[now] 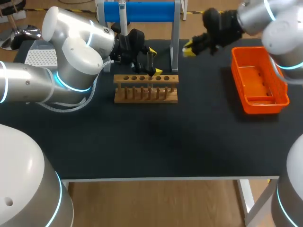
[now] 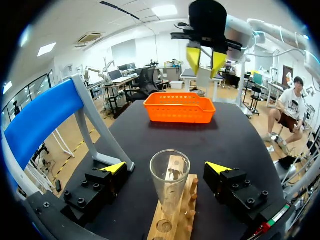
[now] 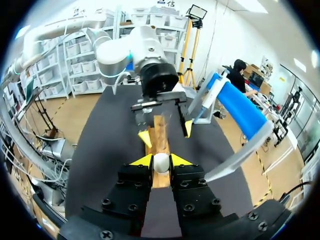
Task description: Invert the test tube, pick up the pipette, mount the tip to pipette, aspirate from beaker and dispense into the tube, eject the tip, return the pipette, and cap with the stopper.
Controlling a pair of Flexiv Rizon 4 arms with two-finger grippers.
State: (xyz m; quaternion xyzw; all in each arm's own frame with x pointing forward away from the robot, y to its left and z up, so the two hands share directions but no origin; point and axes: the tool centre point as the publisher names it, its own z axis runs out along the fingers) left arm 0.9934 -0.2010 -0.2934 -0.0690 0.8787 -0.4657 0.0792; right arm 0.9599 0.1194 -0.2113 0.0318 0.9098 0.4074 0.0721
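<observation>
Your left jaws stand wide open on either side of the test tube (image 2: 170, 182), with a gap at each side. The tube stands upright, mouth up, in the wooden rack (image 1: 146, 93) toward the back of the desk (image 1: 156, 142). Your right jaws are closed on a white stopper (image 3: 161, 162), held above the desk's back part, between the blue stand (image 1: 139, 10) and the orange basket (image 1: 258, 80).

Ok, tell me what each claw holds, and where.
Right claw pinches a small white stopper by its sides. Left claw holds nothing; the test tube stands inside it, untouched.
</observation>
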